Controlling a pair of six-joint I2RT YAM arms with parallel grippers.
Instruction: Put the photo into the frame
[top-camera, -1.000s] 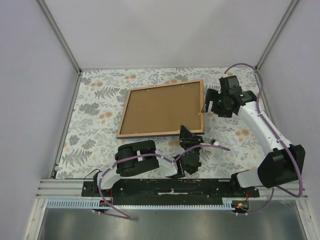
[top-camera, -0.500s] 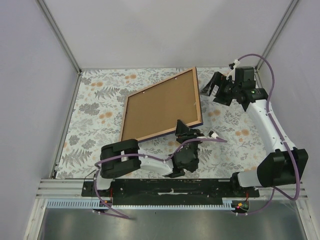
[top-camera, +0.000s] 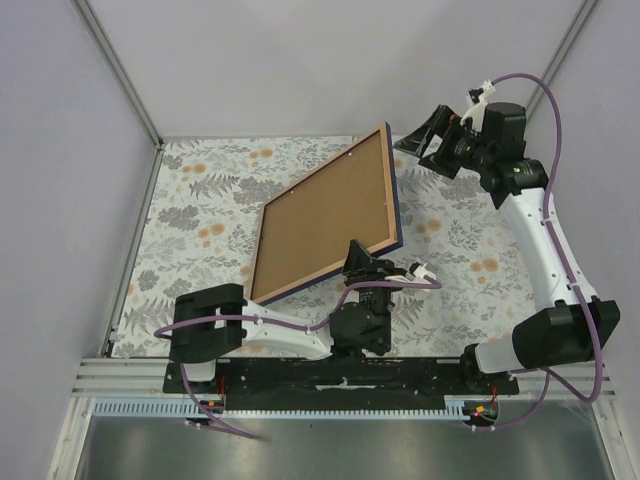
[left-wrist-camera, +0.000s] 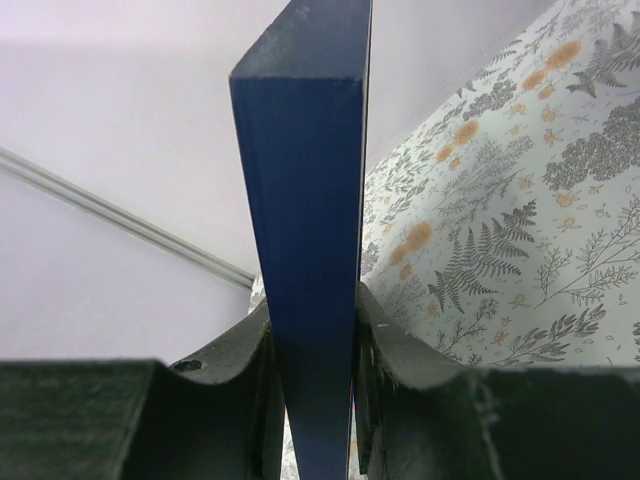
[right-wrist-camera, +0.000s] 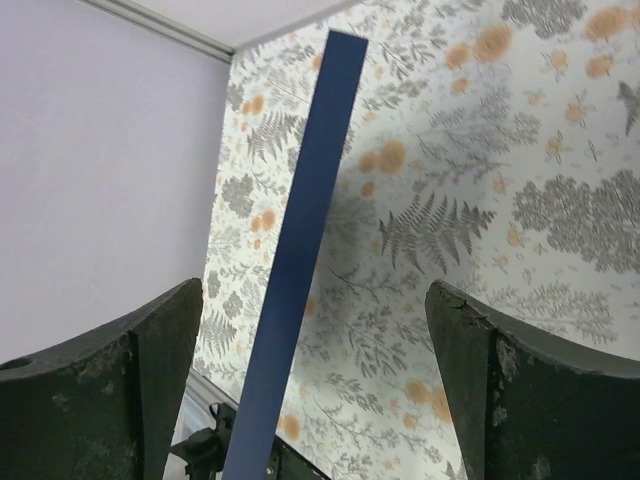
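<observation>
Above the arms, from the top camera, I am watching the frame rising on edge: its brown backing is facing left and its blue rim is showing along the right side. A second ago it was held nearly level above the worktop with the right pincer at its right edge. Now that pincer is hanging spread wide near the far right corner, apart from the frame. The left pincer is pinching the near edge close to the right corner and, I judge, is carrying the tilt alone. I cannot tell whether the low left corner is resting on the worktop.

On the left wrist camera, the blue rim is running straight up between both fingers, which are pressing on either side of it. The grip is looking square, though narrow for so large a piece.

On the right wrist camera, the fingers are standing far apart with nothing between them. The blue edge is crossing the view well beyond them, over the flowered worktop.

I am not seeing the photo in any view, so I cannot say whether it is sitting behind the backing. I am reading this hand-off as the frame being turned over. With one pincer holding it, it could swing or slip.
</observation>
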